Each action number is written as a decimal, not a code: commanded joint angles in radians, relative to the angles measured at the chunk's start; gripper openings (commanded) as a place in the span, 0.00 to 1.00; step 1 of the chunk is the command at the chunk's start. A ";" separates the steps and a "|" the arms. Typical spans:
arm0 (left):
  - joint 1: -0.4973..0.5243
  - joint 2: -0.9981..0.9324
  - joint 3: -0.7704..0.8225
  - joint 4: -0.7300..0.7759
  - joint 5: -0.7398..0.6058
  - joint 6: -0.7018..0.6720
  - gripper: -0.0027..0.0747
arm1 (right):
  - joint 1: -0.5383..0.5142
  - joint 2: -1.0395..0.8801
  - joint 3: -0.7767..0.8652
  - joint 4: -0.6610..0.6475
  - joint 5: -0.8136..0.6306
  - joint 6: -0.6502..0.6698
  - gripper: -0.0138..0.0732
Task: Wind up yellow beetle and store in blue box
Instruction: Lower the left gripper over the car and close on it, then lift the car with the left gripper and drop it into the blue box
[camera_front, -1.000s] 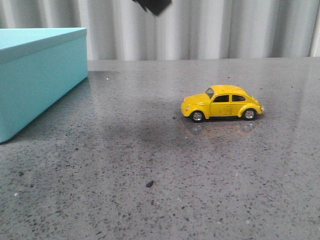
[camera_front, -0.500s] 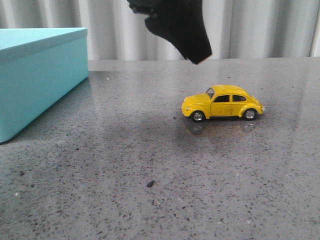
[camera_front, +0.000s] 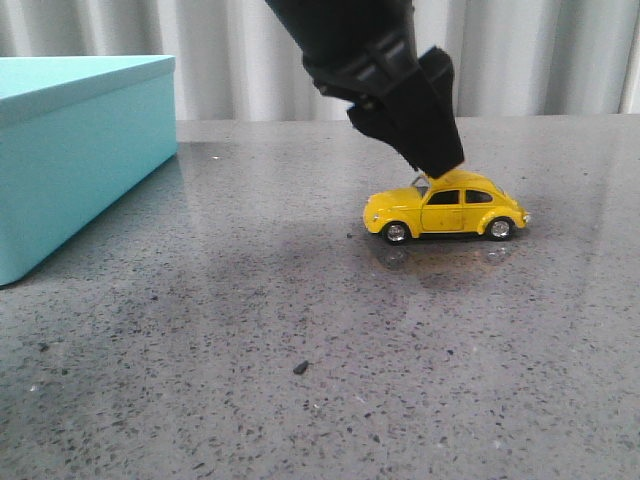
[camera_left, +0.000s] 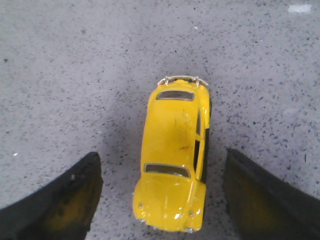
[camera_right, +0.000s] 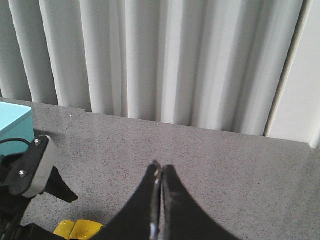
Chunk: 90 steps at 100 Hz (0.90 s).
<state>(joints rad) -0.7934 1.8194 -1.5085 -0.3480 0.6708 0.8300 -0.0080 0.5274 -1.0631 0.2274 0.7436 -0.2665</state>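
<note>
The yellow beetle (camera_front: 445, 208) stands on its wheels on the grey stone table, right of centre, nose to the left. My left gripper (camera_front: 436, 160) hangs just above its roof, open. In the left wrist view the beetle (camera_left: 172, 160) lies between the two dark fingers (camera_left: 65, 200), with gaps on both sides. The blue box (camera_front: 70, 150) stands at the far left, lid on. My right gripper (camera_right: 159, 172) is shut and empty, held above the table near the beetle (camera_right: 75, 229); it does not show in the front view.
A grey speckled tabletop (camera_front: 250, 330) runs back to a white pleated curtain (camera_front: 540, 55). A small dark crumb (camera_front: 299, 367) lies in front of the centre. The box corner also shows in the right wrist view (camera_right: 12, 120).
My left arm has come down from the top of the front view, moving right, until its open fingers sit just over the beetle. The beetle and box have not moved.
</note>
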 joint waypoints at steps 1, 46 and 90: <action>-0.007 -0.029 -0.032 -0.040 -0.048 0.002 0.65 | 0.003 0.008 -0.022 0.010 -0.077 -0.009 0.10; -0.007 0.038 -0.032 -0.060 -0.065 0.002 0.65 | 0.014 0.008 0.032 0.010 -0.080 -0.009 0.10; -0.007 0.053 -0.032 -0.094 -0.057 0.001 0.33 | 0.030 0.008 0.037 0.011 -0.096 -0.009 0.10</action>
<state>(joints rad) -0.7934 1.9253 -1.5091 -0.4033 0.6494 0.8305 0.0188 0.5274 -1.0050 0.2291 0.7373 -0.2665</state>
